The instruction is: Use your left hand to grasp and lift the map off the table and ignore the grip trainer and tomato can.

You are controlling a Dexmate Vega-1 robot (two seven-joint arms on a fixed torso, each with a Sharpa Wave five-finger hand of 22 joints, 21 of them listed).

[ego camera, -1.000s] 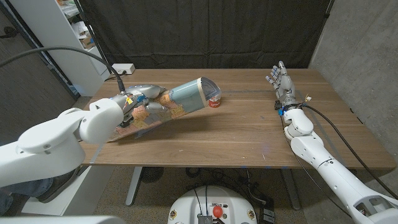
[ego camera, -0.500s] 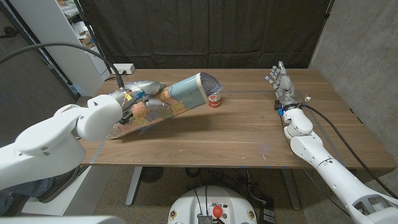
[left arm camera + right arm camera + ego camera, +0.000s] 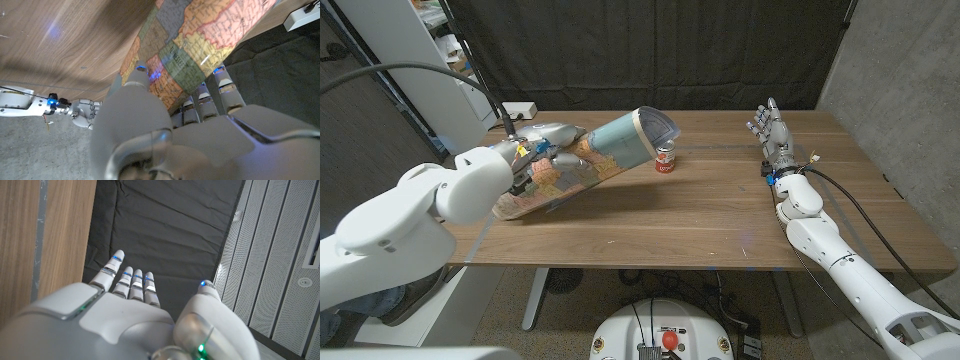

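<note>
Gripping the rolled map [image 3: 590, 160], the left hand [image 3: 535, 160] tilts its far end above the tomato can [image 3: 666, 160]; the lift looks underway, and raising the near end clear comes next. The right hand [image 3: 772, 130] waits, fingers spread.

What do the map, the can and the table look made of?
Map: rolled printed paper, probably laminated, since glare streaks cross it in the left wrist view. Can: looks like metal with a red paper label. Table: wood or wood veneer, visible grain, matte.
</note>
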